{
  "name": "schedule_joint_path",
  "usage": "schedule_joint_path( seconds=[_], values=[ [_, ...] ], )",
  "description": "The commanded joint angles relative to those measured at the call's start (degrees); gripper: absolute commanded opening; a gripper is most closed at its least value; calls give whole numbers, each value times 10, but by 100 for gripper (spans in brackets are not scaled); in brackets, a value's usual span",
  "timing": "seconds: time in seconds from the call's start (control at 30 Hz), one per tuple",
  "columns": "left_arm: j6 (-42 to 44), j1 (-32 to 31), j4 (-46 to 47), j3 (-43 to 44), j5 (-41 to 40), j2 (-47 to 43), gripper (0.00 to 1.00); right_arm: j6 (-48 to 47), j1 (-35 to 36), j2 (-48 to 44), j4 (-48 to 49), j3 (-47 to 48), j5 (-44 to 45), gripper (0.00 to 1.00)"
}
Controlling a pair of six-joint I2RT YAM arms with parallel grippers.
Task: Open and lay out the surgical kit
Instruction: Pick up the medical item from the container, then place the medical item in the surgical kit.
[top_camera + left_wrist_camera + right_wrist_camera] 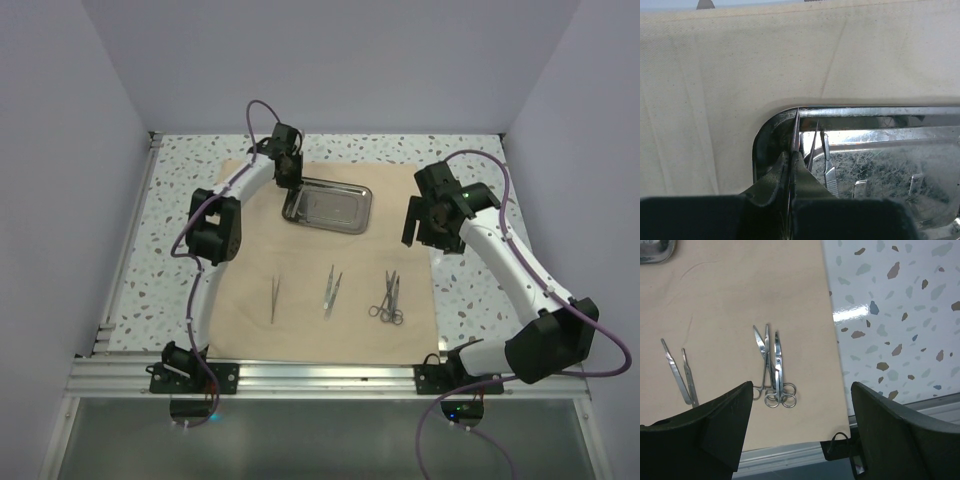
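Seen from above, the left arm stretches far forward, with the left gripper (290,180) at the far-left corner of the steel tray (340,206), which sits on the cloth wrap (330,332). In its wrist view the fingers are pinched tight on a thin silver instrument (796,131). The right arm is bent, and the right gripper (801,390) hangs wide open and empty above the ring-handled scissors (772,370).

The tray (340,207) lies on the cloth wrap (320,255) over the bench (180,190). A thin instrument (795,135) stands in its corner. Nearer than the tray, on the cloth: tweezers (274,298) left, two scalpel handles middle, ring-handled instruments (389,298) right.
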Motion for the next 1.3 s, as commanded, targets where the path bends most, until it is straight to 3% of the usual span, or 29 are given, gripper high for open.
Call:
schedule_joint_path(
  seconds=[0.0,0.27,0.53,0.7,0.93,1.1,1.23,1.27],
  values=[
    [11,2,-26,-15,8,-8,0,-4,-2,1,1,18,3,83],
    [13,2,-76,65,58,-72,0,-4,-3,-6,14,2,-25,83],
    [4,2,-74,-13,54,-173,0,-6,-3,-20,27,-20,-55,82],
    [1,0,-54,-164,22,-270,0,-9,-2,-25,30,-24,-74,82],
    [-36,-26,20,-505,-32,-472,0,-13,-2,-38,40,-45,-93,82],
    [-73,-57,39,-627,-40,-548,0,-10,-3,-47,44,-63,-111,82],
    [-109,-91,33,-672,-39,-588,19,-12,-2,-56,43,-69,-111,82],
    [-115,-97,26,-676,-39,-590,35,-14,-2,-56,42,-69,-109,82]
  ],
)
